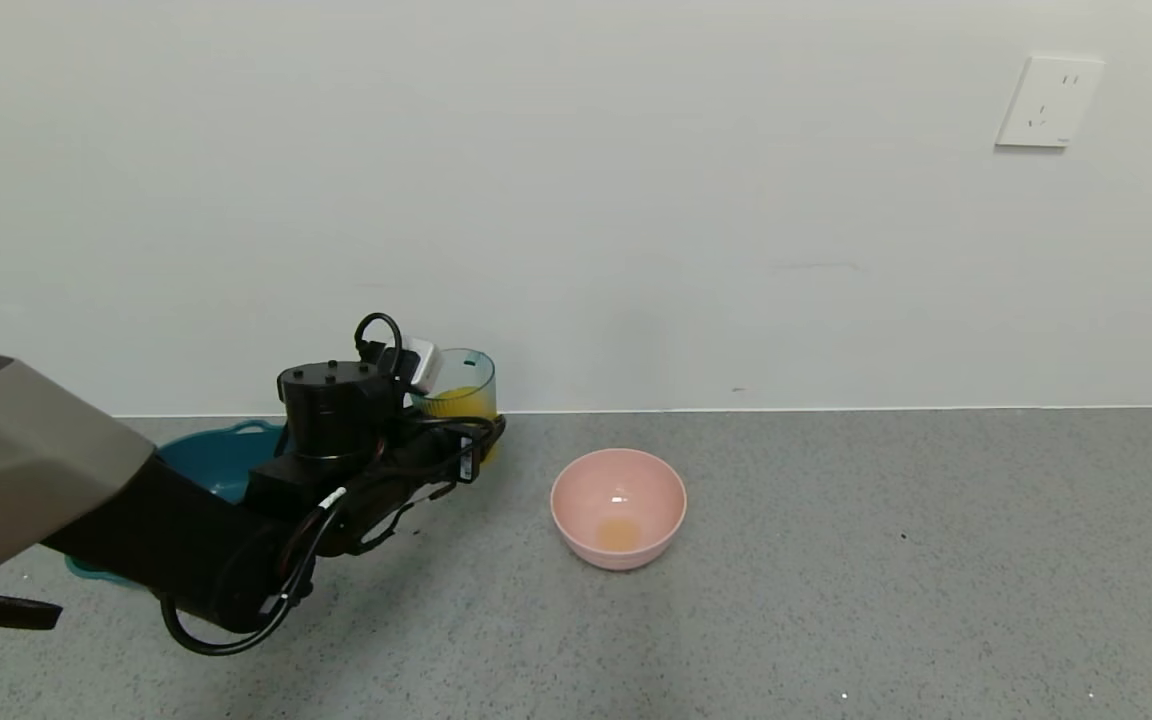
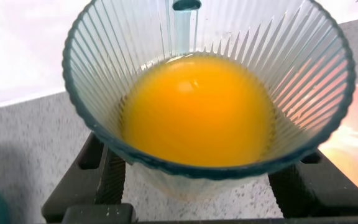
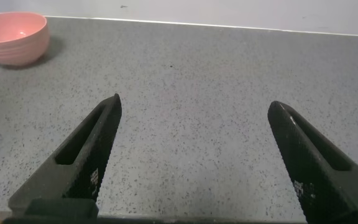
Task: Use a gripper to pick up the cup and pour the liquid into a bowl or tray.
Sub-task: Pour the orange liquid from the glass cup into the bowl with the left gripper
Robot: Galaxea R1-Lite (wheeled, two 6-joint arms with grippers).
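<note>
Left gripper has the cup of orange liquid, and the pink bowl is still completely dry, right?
Not quite. The left gripper does hold the cup of orange liquid, but the head view shows a little orange liquid already pooled in the pink bowl.

tray (image 1: 236, 450) – mostly hidden behind left gripper (image 1: 456, 440) | cup (image 1: 456, 395) base hidden by fingers | right gripper (image 3: 194, 155) – base cut off

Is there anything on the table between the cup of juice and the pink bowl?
No. In the head view, only bare grey table lies between the cup, held by the left gripper, and the bowl.
</note>
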